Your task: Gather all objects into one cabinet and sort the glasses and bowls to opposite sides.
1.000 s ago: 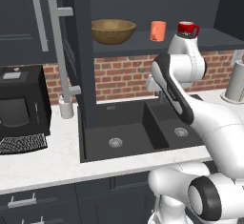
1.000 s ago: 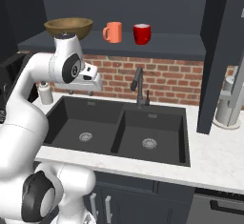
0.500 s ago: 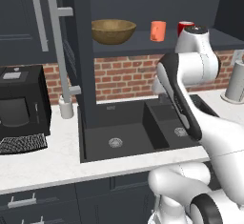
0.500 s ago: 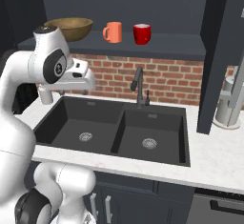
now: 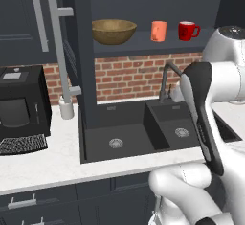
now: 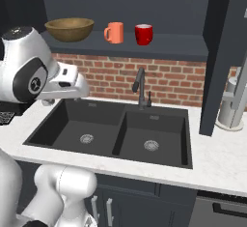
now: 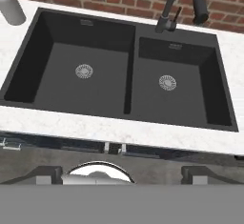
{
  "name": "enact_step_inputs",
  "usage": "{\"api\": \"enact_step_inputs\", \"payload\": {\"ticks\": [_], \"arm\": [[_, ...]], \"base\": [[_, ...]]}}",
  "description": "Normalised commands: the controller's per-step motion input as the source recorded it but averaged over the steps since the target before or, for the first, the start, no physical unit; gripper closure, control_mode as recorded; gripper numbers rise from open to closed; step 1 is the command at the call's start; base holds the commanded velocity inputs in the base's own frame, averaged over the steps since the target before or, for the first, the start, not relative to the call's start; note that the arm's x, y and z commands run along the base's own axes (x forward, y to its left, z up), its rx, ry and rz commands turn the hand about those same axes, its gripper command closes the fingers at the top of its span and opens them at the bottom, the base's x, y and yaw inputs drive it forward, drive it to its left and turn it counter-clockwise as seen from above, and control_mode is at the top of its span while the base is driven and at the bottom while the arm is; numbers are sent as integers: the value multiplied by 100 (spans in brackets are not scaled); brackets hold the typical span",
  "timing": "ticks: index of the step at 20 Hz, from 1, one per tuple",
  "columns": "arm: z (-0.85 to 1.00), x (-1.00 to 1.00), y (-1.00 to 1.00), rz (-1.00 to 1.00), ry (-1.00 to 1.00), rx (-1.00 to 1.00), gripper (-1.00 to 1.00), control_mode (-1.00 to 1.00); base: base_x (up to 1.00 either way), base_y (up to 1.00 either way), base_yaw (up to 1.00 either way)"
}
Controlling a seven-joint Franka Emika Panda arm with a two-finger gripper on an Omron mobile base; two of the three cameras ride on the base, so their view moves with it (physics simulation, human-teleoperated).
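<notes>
The open cabinet's dark shelf [image 6: 169,47] carries three pieces in a row: a wide wooden bowl [image 5: 113,30] [image 6: 70,28] on the left, an orange cup [image 5: 159,30] [image 6: 114,32] in the middle and a red mug [image 5: 188,30] [image 6: 143,34] on the right. The cabinet's door [image 5: 79,66] is swung open, with its silver bar handle [image 5: 60,51] facing me. My gripper [image 7: 123,174] is open and holds nothing; it looks down from high above the sink, well below and in front of the shelf. My hand [image 6: 67,82] hangs in front of the sink's middle.
A black double sink [image 7: 127,89] with a dark faucet [image 7: 167,18] lies below in a white counter. A grey bottle [image 7: 9,4] stands at the sink's left. A black appliance [image 5: 19,109] sits further left. A steel holder [image 6: 231,105] stands right, by another open door [image 6: 219,52].
The hand has drawn back from the shelf beside the red mug and turned down toward the sink. The mug, cup and bowl stay where they were.
</notes>
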Motion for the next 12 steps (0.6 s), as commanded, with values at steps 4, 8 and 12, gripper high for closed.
{"api": "enact_step_inputs", "payload": {"ticks": [4, 8, 12], "arm": [[44, -80, -27, 0, -19, 0, -100, -100], [13, -83, -15, -1, -15, 0, -100, -100], [0, -18, 0, 0, -2, 2, -100, -100]], "base": [[0, 0, 0], [0, 0, 0], [0, 0, 0]]}}
